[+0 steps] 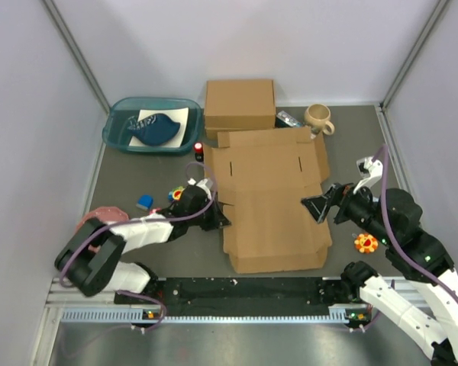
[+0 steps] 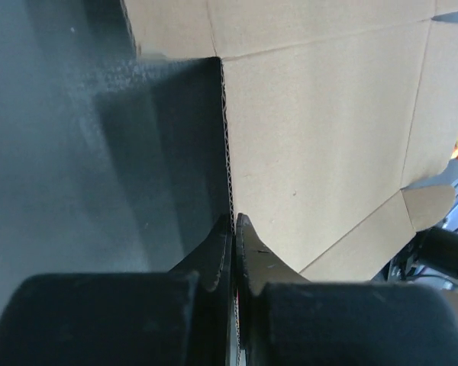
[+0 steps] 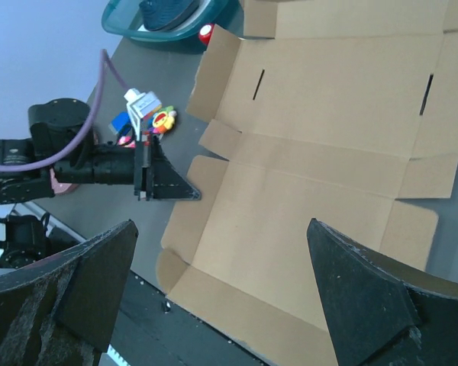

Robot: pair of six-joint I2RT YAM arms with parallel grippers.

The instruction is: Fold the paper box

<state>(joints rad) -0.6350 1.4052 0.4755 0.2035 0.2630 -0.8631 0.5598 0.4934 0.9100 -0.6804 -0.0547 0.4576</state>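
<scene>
The paper box point(image 1: 271, 202) lies as a mostly flat brown die-cut sheet in the middle of the grey table, with its left side flap raised. My left gripper point(image 1: 220, 217) is shut on that flap's edge. In the left wrist view the jaws point(image 2: 233, 229) pinch the corrugated edge, with the sheet point(image 2: 320, 137) to the right. My right gripper point(image 1: 314, 206) is open and empty above the sheet's right part. In the right wrist view its fingers point(image 3: 221, 225) stand wide apart over the sheet point(image 3: 328, 152), and the left gripper point(image 3: 191, 194) shows at the flap.
A ready-made brown box point(image 1: 240, 104) stands behind the sheet. A teal basin point(image 1: 109, 131) is at back left and a mug point(image 1: 318, 118) at back right. Small toys point(image 1: 175, 194), a blue block point(image 1: 145, 201) and a red item point(image 1: 198, 149) lie left; an orange toy point(image 1: 366, 242) lies right.
</scene>
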